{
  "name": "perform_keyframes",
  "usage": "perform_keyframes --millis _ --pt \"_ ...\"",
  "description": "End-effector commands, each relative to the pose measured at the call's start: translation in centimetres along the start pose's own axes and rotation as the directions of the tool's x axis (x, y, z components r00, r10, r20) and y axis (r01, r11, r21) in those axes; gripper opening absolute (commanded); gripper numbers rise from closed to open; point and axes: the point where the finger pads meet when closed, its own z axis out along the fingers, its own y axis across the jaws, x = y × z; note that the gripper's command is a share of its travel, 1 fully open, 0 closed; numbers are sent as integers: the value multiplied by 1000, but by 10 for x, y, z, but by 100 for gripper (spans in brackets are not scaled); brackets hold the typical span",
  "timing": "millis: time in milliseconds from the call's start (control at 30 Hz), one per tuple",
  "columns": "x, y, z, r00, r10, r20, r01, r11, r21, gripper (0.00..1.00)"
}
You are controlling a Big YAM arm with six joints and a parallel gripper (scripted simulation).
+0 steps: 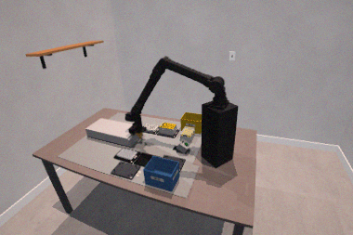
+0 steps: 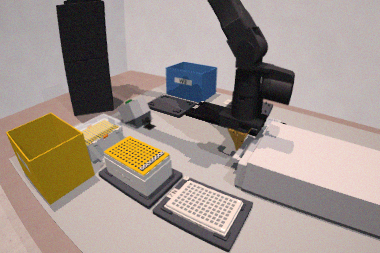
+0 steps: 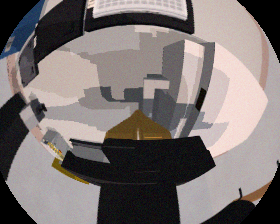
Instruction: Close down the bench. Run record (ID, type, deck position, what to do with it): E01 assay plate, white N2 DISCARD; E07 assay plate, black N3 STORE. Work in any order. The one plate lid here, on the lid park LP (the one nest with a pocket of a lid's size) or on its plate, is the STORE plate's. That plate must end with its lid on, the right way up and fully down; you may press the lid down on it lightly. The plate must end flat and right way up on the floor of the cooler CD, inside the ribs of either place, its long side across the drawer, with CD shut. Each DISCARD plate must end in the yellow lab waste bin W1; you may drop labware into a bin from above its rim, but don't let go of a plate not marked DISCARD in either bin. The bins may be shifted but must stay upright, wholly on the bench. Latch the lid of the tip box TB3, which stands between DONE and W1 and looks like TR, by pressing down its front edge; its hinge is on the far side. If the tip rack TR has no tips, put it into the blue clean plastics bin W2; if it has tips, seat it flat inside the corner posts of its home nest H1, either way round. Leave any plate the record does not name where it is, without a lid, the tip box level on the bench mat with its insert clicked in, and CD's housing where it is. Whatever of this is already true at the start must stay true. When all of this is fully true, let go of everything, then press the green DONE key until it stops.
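My gripper is shut and empty. It points down, close to the bench mat, right at the end face of the long white cooler CD. A white well plate lies on a dark nest. Dark plates lie beyond the arm. The tip rack TR holds yellow tips. The tip box TB3 stands beside the yellow bin W1.
The blue bin W2 stands at the mat's edge. The grey DONE key block sits near the tip box. The arm's black base tower stands on the bench.
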Motion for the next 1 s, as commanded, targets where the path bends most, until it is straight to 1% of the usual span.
perform_keyframes --millis 0,67,133,200,233,300,333,367,433,567,700,767,800,867,933,967 --pt "3 -23 -28 1000 15 5 -16 998 65 0" --pt "3 -20 -28 1000 15 5 -16 998 65 0" --pt "3 -9 -16 1000 15 5 -15 999 46 0" --pt "3 -9 -16 1000 15 5 -15 999 46 0" --pt "2 -2 -9 1000 15 5 -15 999 35 0" --pt "3 -13 -26 1000 15 5 -16 998 63 0" --pt "2 -12 -27 1000 15 5 -16 998 64 0" --pt "2 -10 -26 1000 15 5 -16 998 63 0" --pt "2 -2 -19 1000 15 5 -15 999 51 0" --pt "2 -1 -24 1000 15 5 -15 998 59 0" --pt "2 8 -20 1000 15 5 -15 998 53 0" --pt "2 8 -20 1000 15 5 -15 998 53 0" --pt "2 16 -12 1000 15 5 -15 999 39 0" --pt "2 7 -25 1000 15 5 -15 998 63 0" --pt "2 10 -25 1000 15 5 -15 998 62 0" --pt "2 14 -22 1000 15 5 -15 998 57 0"
